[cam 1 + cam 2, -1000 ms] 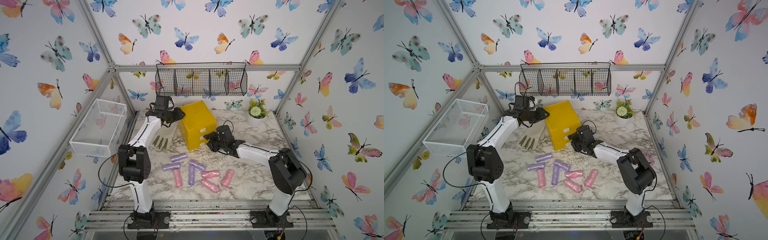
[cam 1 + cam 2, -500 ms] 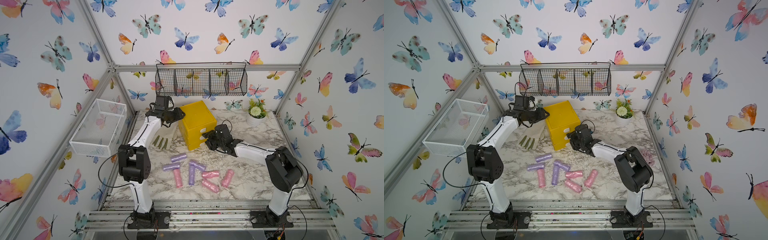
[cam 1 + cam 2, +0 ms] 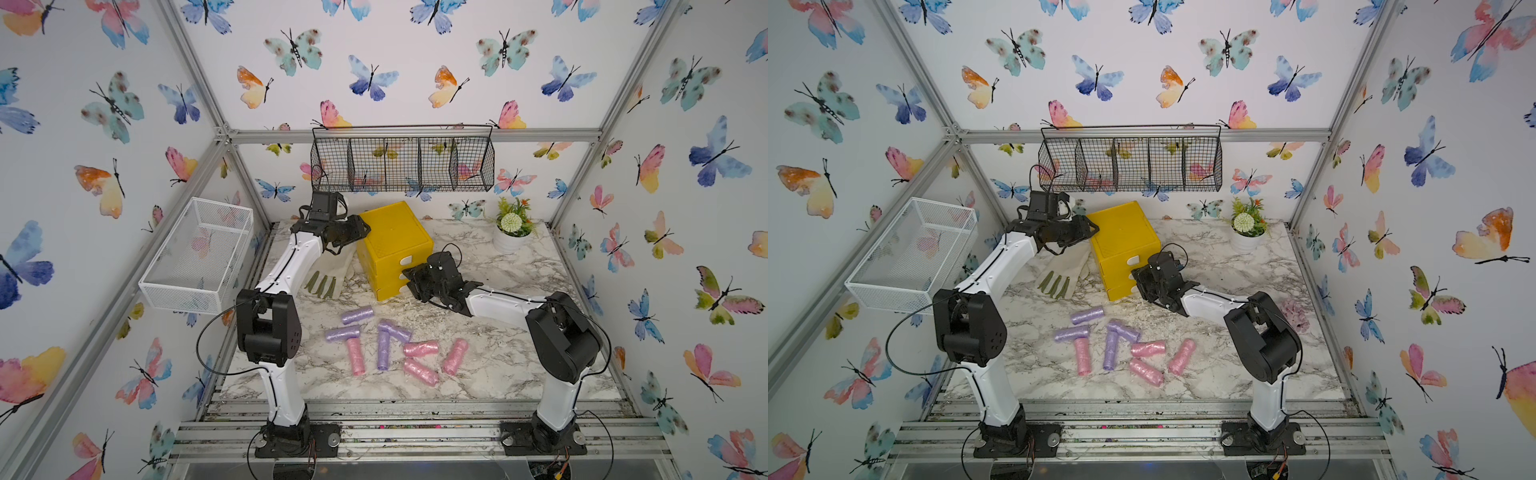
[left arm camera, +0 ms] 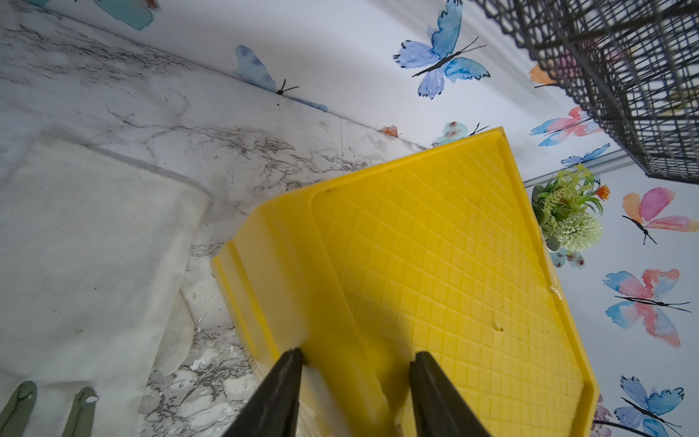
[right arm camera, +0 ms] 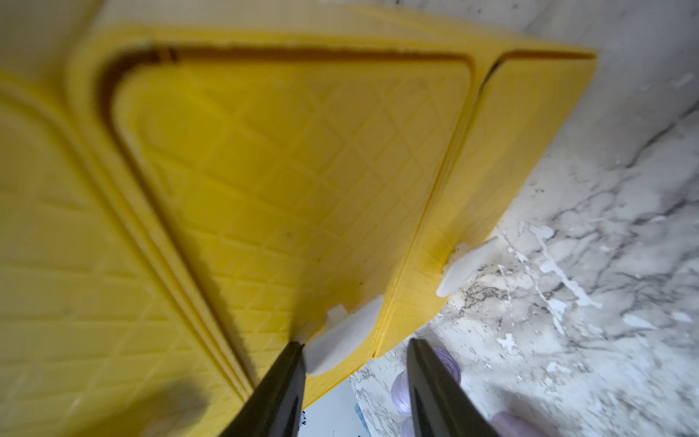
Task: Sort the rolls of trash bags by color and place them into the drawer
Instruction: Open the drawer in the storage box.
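Several lilac and pink rolls of trash bags (image 3: 383, 351) (image 3: 1111, 351) lie loose on the marble table in front of the yellow drawer unit (image 3: 392, 237) (image 3: 1121, 237), whose three drawers look closed. My left gripper (image 3: 363, 232) (image 4: 357, 352) clamps the unit's top left edge, one finger on the side wall and one on the lid. My right gripper (image 3: 409, 276) (image 5: 355, 344) is open around the middle drawer's white handle (image 5: 340, 342). One finger touches the handle and the other stands clear. Lilac rolls (image 5: 450, 365) show behind that finger.
A cream glove with green fingers (image 3: 328, 278) lies left of the unit, under my left arm. A potted plant (image 3: 513, 232) stands at the back right. A white mesh basket (image 3: 199, 253) hangs on the left wall, a black wire basket (image 3: 403, 164) on the back wall.
My right gripper has moved in to the drawer fronts, and its jaws have narrowed around the middle handle. The left arm has not moved.
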Available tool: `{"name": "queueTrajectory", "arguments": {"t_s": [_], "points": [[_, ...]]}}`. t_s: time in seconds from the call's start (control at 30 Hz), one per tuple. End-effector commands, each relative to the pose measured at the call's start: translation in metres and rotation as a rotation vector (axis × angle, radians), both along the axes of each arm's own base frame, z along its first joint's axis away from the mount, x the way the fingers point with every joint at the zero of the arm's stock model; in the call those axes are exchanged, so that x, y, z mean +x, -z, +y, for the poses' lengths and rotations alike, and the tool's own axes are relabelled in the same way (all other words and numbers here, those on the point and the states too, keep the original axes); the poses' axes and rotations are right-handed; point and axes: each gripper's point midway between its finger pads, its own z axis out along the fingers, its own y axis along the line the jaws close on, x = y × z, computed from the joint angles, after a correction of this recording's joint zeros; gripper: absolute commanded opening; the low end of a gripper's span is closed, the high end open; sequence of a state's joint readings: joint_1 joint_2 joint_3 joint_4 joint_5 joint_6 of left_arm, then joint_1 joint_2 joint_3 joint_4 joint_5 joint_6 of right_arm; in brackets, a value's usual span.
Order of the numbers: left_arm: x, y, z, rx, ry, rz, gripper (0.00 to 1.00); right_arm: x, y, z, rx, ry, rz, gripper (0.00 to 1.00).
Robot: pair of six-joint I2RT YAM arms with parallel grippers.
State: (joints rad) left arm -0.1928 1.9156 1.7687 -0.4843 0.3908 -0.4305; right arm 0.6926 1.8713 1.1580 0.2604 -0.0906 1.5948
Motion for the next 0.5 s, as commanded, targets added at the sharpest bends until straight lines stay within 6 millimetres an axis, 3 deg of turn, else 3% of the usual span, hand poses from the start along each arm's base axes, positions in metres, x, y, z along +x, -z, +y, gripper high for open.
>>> {"name": "queueTrajectory", "arguments": {"t_s": [0.0,0.17,0.47], "points": [[-0.032,0.038,-0.019,-0.003,0.090,0.158,0.50,-0.016,0.029,-0.012,-0.076,-0.007,0.058,0.46],[-0.031,0.039,-0.017,-0.003,0.085,0.158,0.50,-0.029,0.030,-0.015,-0.093,-0.058,0.065,0.40],[-0.031,0.041,-0.017,-0.002,0.083,0.162,0.50,-0.057,0.026,-0.024,-0.111,-0.123,0.087,0.40]]}}
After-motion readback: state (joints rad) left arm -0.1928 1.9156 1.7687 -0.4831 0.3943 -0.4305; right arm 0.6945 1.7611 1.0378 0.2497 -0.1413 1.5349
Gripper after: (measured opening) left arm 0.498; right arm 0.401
